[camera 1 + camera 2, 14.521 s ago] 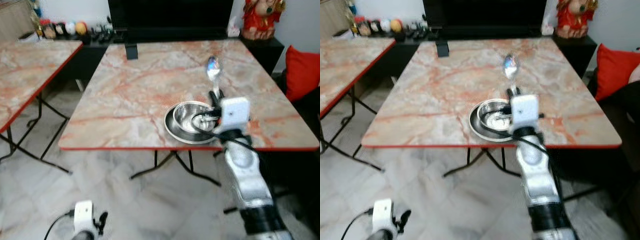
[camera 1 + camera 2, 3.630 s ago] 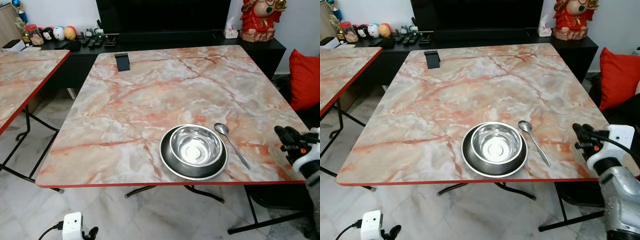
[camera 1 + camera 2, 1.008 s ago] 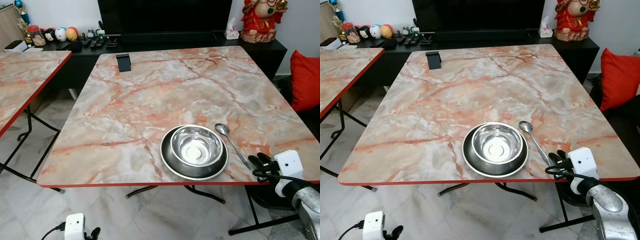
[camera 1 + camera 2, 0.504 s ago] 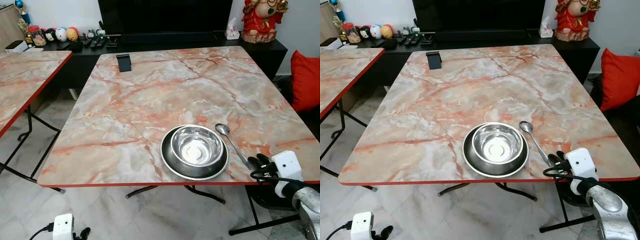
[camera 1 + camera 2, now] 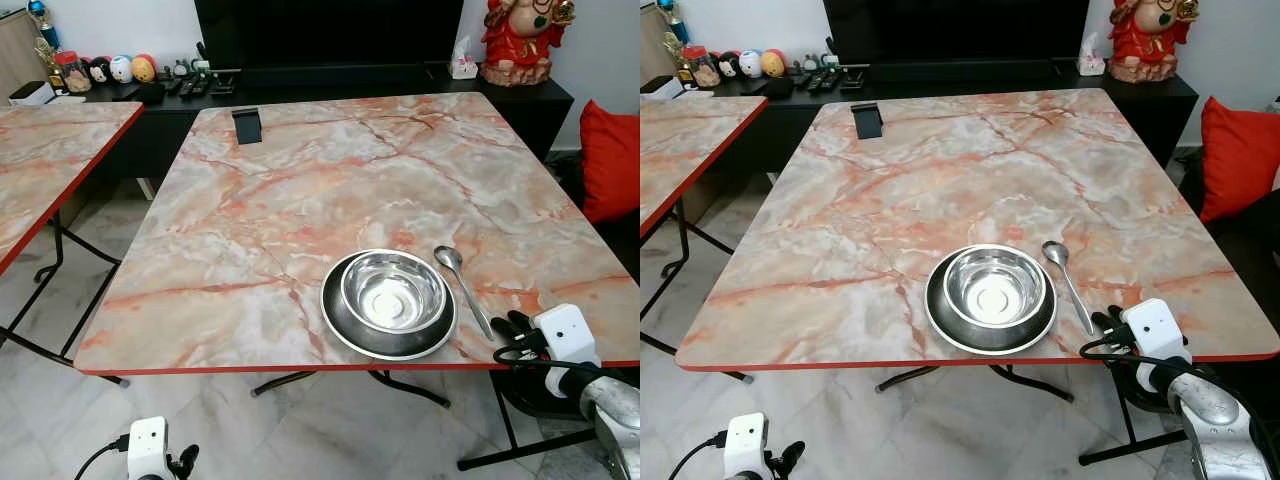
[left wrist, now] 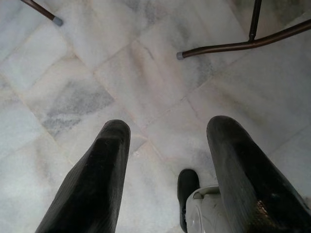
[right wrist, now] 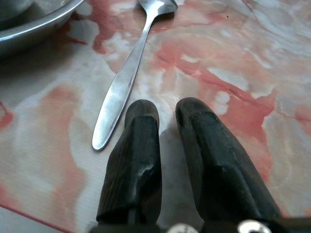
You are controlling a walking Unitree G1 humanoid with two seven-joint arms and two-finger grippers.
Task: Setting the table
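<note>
Spoon [image 5: 461, 286] lies flat on the marble tabletop [image 5: 300, 190], just right of the steel bowl [image 5: 392, 291] nested in its dark plate [image 5: 340, 325]. Compared with half a second ago its handle sits slightly more upright, closer to parallel with the plate. Right gripper [image 7: 167, 119] rests beside the handle's tip, fingers nearly closed and holding nothing. Left gripper [image 6: 167, 145] hangs spread over the floor. The place setting looks essentially complete.

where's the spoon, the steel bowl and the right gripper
spoon [image 5: 1068, 280], right eye view, on the middle of its handle
steel bowl [image 5: 993, 287], right eye view, on its inner bottom
right gripper [image 7: 167, 109], right wrist view, midway between its two fingertips
</note>
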